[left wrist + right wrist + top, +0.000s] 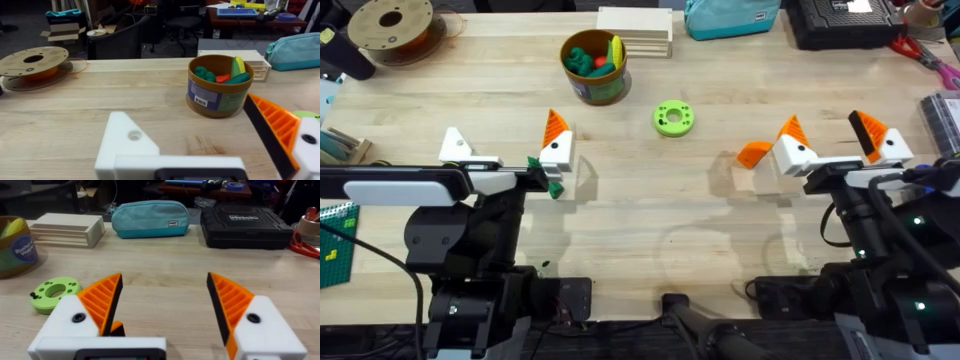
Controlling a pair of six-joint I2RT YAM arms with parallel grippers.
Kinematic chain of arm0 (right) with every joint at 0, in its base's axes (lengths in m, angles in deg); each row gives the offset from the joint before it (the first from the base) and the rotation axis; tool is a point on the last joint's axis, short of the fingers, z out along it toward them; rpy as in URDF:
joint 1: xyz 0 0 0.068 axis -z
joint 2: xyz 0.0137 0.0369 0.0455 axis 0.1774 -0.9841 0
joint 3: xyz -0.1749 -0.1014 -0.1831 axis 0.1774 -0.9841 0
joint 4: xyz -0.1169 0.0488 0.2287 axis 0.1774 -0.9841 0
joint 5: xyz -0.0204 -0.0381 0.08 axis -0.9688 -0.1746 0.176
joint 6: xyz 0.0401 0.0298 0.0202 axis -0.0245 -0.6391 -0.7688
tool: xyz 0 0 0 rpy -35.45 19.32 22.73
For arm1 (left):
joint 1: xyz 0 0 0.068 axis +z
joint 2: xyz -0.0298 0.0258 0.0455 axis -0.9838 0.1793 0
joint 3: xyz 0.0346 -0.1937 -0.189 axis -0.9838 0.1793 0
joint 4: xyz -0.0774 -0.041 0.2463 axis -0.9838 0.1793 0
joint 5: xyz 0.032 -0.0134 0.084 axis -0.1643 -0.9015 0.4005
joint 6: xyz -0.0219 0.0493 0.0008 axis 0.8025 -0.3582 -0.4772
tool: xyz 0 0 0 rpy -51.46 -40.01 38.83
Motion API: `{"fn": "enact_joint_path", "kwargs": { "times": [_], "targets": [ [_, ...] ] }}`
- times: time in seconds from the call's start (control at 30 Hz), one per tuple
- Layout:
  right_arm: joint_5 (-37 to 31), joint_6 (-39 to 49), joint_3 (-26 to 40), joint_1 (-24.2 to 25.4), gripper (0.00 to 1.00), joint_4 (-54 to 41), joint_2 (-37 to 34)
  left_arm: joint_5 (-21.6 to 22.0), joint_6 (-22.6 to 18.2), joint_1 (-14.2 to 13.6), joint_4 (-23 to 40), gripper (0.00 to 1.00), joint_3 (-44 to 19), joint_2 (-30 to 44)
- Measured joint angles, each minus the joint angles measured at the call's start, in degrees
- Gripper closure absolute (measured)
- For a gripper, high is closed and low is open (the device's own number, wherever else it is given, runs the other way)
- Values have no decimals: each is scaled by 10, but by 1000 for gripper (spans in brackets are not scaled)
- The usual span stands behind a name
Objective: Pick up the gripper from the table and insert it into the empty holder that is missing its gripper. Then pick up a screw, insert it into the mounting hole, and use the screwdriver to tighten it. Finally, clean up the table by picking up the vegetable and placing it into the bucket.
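Left gripper (507, 148) spread wide, nothing between its jaws: bare white holder (455, 146) on one side, orange pad on the other. Right gripper (835, 142) spread wide too, both orange pads on. Loose orange gripper (754, 154) flat on the table, below and beside the right gripper's near finger. Bucket (594, 66) beyond the left gripper, toys inside. Lime ring (674, 118) just right of the bucket.
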Motion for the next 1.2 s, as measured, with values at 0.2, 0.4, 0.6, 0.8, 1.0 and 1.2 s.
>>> {"fn": "enact_joint_path", "kwargs": {
  "times": [0.2,0.4,0.6,0.8,1.0,1.2],
  "targets": [
    [0,0,0,0,10,0,0,0,0,0,0,8,0,0],
    [2,1,0,1,10,40,0,0,0,0,-7,7,-5,0],
    [6,-18,120,1,12,-171,-37,1,0,0,247,9,-191,54],
    [8,-20,323,1,10,-372,-131,1,11,0,487,9,-432,208],
    [9,-20,453,1,11,-443,-220,-22,54,0,607,9,-582,420],
    [9,-20,455,1,11,-443,-221,-73,103,0,613,154,-584,493]
  ]
}}
